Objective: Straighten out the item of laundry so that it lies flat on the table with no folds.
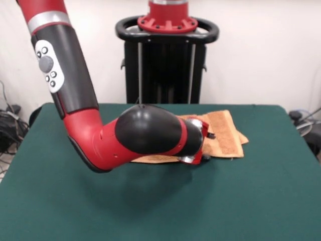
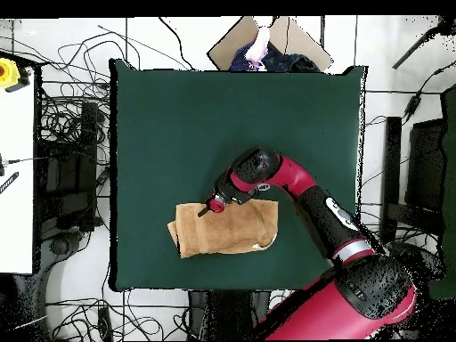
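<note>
On the dark green table, toward the side where the robot's pedestal stands, lies the orange-tan towel. In the front view much of it is hidden behind the arm, whose black and red wrist crosses in front; only the right part shows clearly, with a woven band running across it and a corner poking out past the main edge, plus a thin strip under the arm. The overhead view shows more: the towel is a rough rectangle, not flat, with a doubled layer sticking out at one short end (the edges there do not line up) and a small pale patch on the edge at the other end, too small to identify.

The gripper sits low at the towel's edge, on the side away from the pedestal, over or touching the cloth; contact cannot be confirmed. Its tip shows only as a small red and dark shape in the overhead view, and in the front view the gripper is mostly masked by the wrist. It is open, not pinching the cloth.

At the table's far end from the robot, an open cardboard box with some cloth items is partly visible in the overhead view. Tangled cables cover the floor around the table.
</note>
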Robot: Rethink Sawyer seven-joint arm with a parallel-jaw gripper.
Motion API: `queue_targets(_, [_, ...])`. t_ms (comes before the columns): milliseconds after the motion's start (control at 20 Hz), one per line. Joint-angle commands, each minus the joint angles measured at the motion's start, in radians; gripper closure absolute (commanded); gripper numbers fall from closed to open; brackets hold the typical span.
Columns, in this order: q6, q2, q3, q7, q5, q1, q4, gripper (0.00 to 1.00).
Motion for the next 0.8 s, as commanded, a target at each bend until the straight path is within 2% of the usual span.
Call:
queue_targets(50, [-0.018,0.084,-0.116,-0.121,-0.104,0.035,0.017,0.00])
queue_targets(450, [-0.135,0.043,-0.108,-0.062,-0.131,0.024,0.073,0.00])
queue_targets(500, [-0.160,0.036,-0.107,-0.053,-0.139,0.022,0.079,1.00])
queue_targets(600, [-0.225,0.019,-0.101,-0.044,-0.167,0.014,0.097,1.00])
queue_targets(800, [-0.275,-0.003,-0.100,-0.004,-0.184,0.007,0.114,1.00])
